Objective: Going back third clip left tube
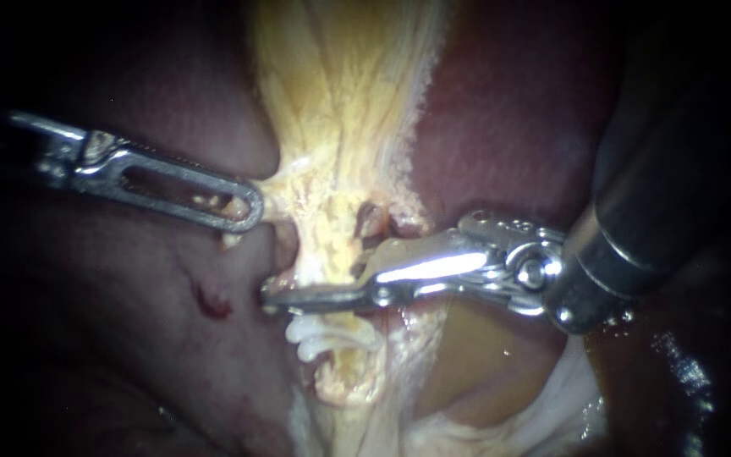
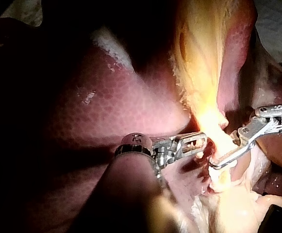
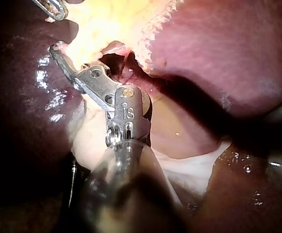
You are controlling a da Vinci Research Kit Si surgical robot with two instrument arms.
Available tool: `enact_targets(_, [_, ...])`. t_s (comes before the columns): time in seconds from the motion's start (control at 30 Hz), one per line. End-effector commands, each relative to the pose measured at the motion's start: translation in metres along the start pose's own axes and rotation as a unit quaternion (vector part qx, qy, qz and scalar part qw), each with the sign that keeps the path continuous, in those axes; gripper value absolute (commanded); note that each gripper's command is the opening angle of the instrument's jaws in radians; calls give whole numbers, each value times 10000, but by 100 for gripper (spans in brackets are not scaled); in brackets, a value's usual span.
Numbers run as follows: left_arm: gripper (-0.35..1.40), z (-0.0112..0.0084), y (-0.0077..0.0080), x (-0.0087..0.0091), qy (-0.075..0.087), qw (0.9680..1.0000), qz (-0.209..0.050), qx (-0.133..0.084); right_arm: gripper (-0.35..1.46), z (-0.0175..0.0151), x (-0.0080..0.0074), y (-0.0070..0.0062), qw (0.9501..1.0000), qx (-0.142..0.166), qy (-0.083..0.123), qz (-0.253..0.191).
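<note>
— While the lamp sits this close, what fills most of the endoscope view?

— The dark red, glossy liver (image 1: 518, 110), on both sides. Down the middle runs a yellow fibrous band (image 1: 340, 101) of fatty-looking tissue. It is wide at the top and narrows where the 2 tools meet.

— And the tools?

— The bigger one is the right instrument (image 1: 319, 285), a thick dark shaft with a bright steel wrist, coming in from the right. Its slim jaws lie across the narrow part of the band, and the lower tip reaches just past the band's left edge. I see a narrow gap between the 2 jaws with yellow tissue lying in it, so they are parted, not clamped.

— The other?

— The left instrument (image 1: 243, 207) is slender and silver, with a long slot through its jaw, and it comes in from the left. Its jaws are closed on the left edge of the yellow fibrous band, which stands out there in a little tent, just above the other tool's tip.

— Where are the clips?

— The white ribbed clips (image 1: 323, 338) sit in a tight cluster on the band, just below the right instrument's lower jaw. I cannot tell whether they touch it, and I cannot count them surely. The tube they sit on is buried in the yellow tissue.
</note>
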State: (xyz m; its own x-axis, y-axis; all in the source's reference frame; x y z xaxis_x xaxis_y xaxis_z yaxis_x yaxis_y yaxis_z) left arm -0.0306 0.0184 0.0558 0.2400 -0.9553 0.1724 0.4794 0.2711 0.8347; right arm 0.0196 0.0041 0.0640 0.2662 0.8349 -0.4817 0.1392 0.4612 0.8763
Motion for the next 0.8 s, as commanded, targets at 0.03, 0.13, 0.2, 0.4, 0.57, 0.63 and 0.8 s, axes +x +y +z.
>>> enact_targets(0.03, [-35, 0, 0, 0, 6, 10000, 2, 0, -35, 0, 0, 0, 10000, -4, 10, 22])
enact_targets(0.13, [-35, -1, -1, 1, 5, 10000, 0, -1, -35, -2, 0, -1, 9999, -11, 32, 110])
enact_targets(0.2, [-35, -1, -2, 1, 5, 10000, -1, -1, -35, -3, -1, -1, 9998, -23, 38, 168])
enact_targets(0.4, [-35, -2, -2, 0, 6, 10000, -2, 1, 25, -5, -3, -4, 9998, -47, 124, 162])
enact_targets(0.57, [-35, -2, -2, 0, 7, 10000, -2, 1, 43, -4, -3, -3, 9995, -166, 205, 170])
enact_targets(0.63, [-35, -2, -2, 0, 6, 10000, -2, 0, 46, -3, -3, -3, 9994, -183, 286, 91])
enact_targets(0.8, [-35, -2, -2, 0, 6, 10000, -3, 0, 49, 0, -8, 0, 9977, -410, 339, -415])
